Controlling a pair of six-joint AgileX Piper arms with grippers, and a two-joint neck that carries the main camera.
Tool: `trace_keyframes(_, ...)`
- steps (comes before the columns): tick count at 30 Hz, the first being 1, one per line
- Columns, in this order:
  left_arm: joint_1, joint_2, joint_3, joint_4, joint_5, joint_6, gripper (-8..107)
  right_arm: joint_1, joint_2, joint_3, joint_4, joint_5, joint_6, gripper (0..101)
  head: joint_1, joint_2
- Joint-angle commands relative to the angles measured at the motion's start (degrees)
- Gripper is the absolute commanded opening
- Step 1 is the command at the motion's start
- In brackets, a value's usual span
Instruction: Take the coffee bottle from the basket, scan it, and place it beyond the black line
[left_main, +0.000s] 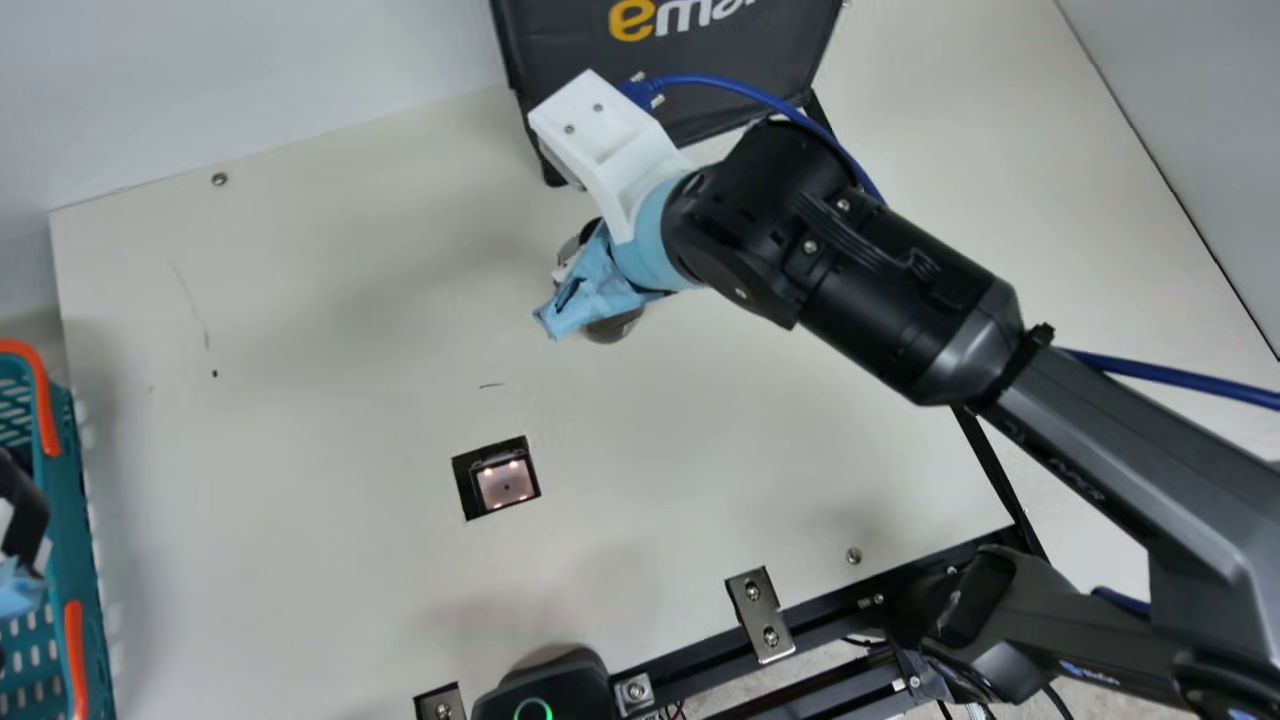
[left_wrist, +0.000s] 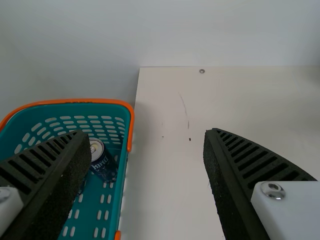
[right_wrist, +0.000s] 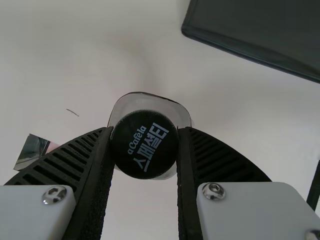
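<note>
The right gripper (left_main: 590, 290) was pinching the dark round cap (right_wrist: 142, 150) of the coffee bottle (right_wrist: 150, 104), with one black ribbed finger pressed to each side. The wrist view looked down onto the top of the cap, and the bottle's wider, paler body showed around it. Bottle and gripper were beyond the scanner (left_main: 505, 484) and a little to its right; whether the bottle's base touched the table (left_main: 300, 500) could not be told.

The scanner was a small lit window in a dark square opening in the cream tabletop. Just beyond it was a short dark mark (left_main: 491, 385). Farther beyond it and to its right, past the bottle, stood a dark case (left_main: 790, 50) with lettering on its side. A black line (left_main: 985, 450) ran well to the right of the scanner, passing partly under the right arm, and the bottle was on the scanner's side of it. Nearer than the scanner, at the table's near edge, sat a black device (left_main: 545, 690) with a glowing green ring.

Well to the scanner's left was a teal basket (left_main: 72, 500) with orange trim, holding a dark can (left_wrist: 103, 162). The left gripper (left_main: 20, 590) was also well left of the scanner, at the basket, its two fingers spread wide with a gap between them.
</note>
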Motion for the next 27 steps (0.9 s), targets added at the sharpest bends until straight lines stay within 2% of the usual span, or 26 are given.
trace_keyframes(1,0.0,0.0,0.0,0.0,0.0,0.0,90,-0.75,-0.15,0.11,-0.2,0.24,0.13,0,-0.96,-0.13)
trace_keyframes(12,0.0,0.0,0.0,0.0,0.0,0.0,90,-7.53,-1.41,0.56,-1.05,1.87,0.93,0,-0.96,-0.13)
trace_keyframes(27,0.0,0.0,0.0,0.0,0.0,0.0,90,-20.32,-3.04,1.85,-1.43,3.19,0.38,0,-0.96,-0.13)
